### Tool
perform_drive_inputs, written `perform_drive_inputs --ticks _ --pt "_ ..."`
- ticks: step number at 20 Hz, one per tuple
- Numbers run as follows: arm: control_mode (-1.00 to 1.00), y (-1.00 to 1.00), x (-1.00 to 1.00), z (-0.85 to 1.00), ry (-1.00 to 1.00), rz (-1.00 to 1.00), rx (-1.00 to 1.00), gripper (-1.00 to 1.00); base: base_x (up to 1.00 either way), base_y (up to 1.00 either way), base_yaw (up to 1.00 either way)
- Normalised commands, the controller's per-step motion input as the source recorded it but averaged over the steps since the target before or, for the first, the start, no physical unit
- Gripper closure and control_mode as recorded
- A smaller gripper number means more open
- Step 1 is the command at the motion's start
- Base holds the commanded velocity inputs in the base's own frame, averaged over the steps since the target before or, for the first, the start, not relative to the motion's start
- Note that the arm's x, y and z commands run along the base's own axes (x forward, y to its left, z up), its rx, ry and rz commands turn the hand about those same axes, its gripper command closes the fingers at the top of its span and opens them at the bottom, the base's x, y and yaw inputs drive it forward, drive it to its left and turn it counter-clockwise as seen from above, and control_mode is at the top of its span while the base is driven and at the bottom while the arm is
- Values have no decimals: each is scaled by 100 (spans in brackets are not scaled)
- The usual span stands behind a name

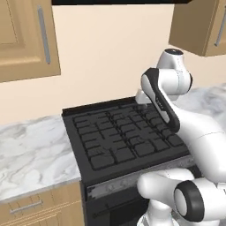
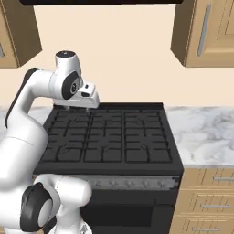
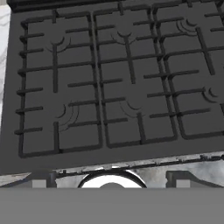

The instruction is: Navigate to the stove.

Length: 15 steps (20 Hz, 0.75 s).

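Nearest to the base, the dark oven door front of the stove (image 2: 107,151) stood directly ahead, with a grey strip across its upper edge, and the robot seemed already to be parked before it, so I judged the driving to be nearly or fully finished. Above the strip lay the flat top of gridded black burner grates (image 3: 113,78), and they reached back to the beige wall. The stove was set between two stretches of marble table (image 1: 31,154), with wooden drawers (image 2: 205,201) under the right one. As a thing to handle, the stove looked heavy, stiff and fixed in its place; I think nothing on it needs to be taken hold of, because the task asks only to come near it. The claw (image 2: 77,109) hung over the back left part of the grates, apart from them, and pointed downward. Its tips were small and partly covered by the hand, but the hand view shows them wide apart, so it was open. The lower part of the oven door was cut off by the picture edge and by the arm. Farthest, wooden wall cabinets (image 1: 26,39) hung on both sides, and a dark hood edge (image 1: 119,2) was cut off at the top.
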Motion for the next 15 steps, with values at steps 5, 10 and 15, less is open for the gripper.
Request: perform_drive_inputs --ticks 5,10,15 --pt "100 0 0 0 0 0 0 -100 60 -66 27" --pt "100 0 0 0 0 0 0 -100 35 -13 13" --pt "100 0 0 0 0 0 0 -100 32 -6 9"
